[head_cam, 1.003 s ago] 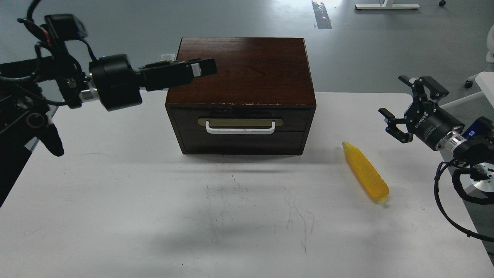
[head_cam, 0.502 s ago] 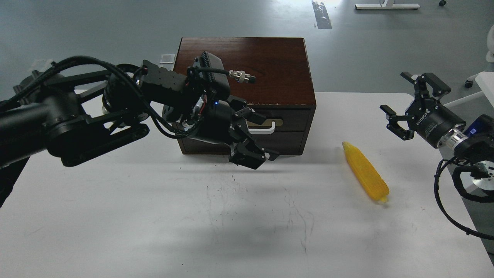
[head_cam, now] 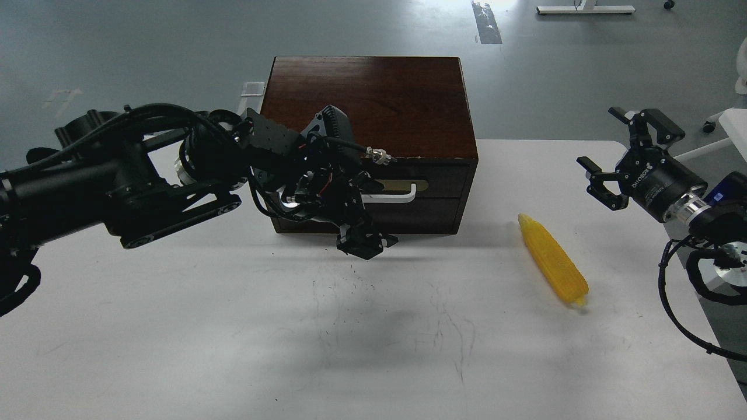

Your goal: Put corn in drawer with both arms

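corn [head_cam: 552,259] lies on table [head_cam: 175,326], right of shut drawer [head_cam: 432,185].

I see a white, scuffed tabletop [head_cam: 233,350] with faint dark scratch marks near its middle. A dark brown wooden box [head_cam: 373,99] with its drawer [head_cam: 443,178] shut sits at the far centre. A bright yellow corn cob [head_cam: 552,259] lies right of it, well apart.
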You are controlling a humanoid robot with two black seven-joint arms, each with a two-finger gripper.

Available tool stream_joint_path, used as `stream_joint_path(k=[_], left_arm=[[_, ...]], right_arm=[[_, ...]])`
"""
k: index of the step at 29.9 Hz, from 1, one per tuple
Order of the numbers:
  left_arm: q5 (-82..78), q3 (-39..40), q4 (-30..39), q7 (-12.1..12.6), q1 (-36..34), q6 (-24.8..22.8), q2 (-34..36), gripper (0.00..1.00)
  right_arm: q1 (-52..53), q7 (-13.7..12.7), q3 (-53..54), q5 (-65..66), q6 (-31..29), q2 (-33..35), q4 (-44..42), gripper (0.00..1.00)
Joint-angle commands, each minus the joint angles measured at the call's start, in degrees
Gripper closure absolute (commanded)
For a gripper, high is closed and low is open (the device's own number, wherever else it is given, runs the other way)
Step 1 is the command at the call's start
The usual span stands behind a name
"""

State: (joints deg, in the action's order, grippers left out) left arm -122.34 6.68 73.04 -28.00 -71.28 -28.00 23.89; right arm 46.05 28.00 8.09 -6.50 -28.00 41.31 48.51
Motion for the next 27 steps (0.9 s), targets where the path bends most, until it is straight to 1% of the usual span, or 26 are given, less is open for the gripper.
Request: stream_joint_path(k=[1,12,24,27], left_arm=[[-0.26,0.00,-1.14,0.00,0.00,0.00,0.01,0.01],[-0.96,-1.85,-2.90,0.00,0.17,0.00,0.01,0.01],[-0.79,-2.55,-2.81,0.00,0.61,0.00,0.01,0.01],[-0.27,-2.90,-1.85,0.00,0.79,0.00,0.01,0.01]], right_arm=[[0.00,0.00,0.00,0.00,0.00,-0.09,0.01,0.01],[0.00,0.00,0.00,0.00,0.00,-0.17,0.01,0.01],[-0.08,0.00,0.00,0.00,0.00,0.35,0.27,0.01],[-0.08,0.00,0.08,0.00,0.00,0.35,0.27,0.01]])
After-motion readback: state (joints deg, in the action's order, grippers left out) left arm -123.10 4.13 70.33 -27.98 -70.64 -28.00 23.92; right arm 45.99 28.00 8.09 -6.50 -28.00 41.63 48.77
